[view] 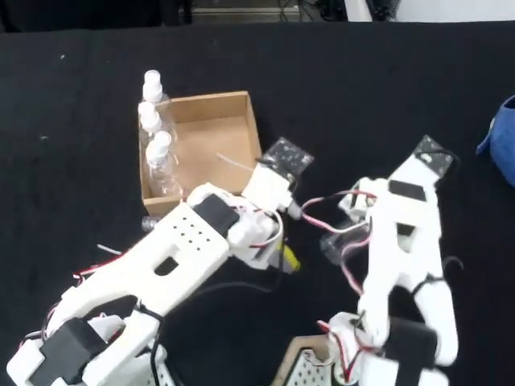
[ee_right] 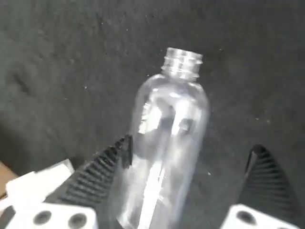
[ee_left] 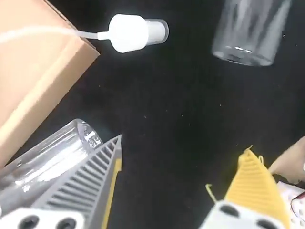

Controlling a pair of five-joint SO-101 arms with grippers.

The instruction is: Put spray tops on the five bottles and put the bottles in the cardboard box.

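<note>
Pincer state, right arm: the right pincer (ee_right: 190,145) is standing wide open around an uncapped clear bottle (ee_right: 167,138). The bottle is sitting between the two black ribbed fingers (ee_right: 95,171), with its threaded neck pointing away from the pincer and the black surface (ee_right: 57,57) showing behind it. One finger is resting right against the bottle's wall. The other is standing apart from it, with a strip of surface showing in the gap. The pincer is released and is not clamping the bottle.

The left pincer (ee_left: 183,145) is partly open and is carrying nothing. A second clear bottle (ee_left: 43,162) is lying just beside its grey ribbed finger, along the wall of the cardboard box (ee_left: 33,71). Whether finger and bottle are touching cannot be told. The yellow-faced finger is hanging over bare surface. A loose spray top (ee_left: 136,32) is lying on the surface beyond the pincer, close to the box, with its thin tube reaching across the box's edge. Part of a further clear bottle (ee_left: 248,33) is showing farther off.

In the high view the box is sitting to the left of centre, on the far side of the left arm. Three capped bottles (view: 161,153) are standing in a row along its left wall.
</note>
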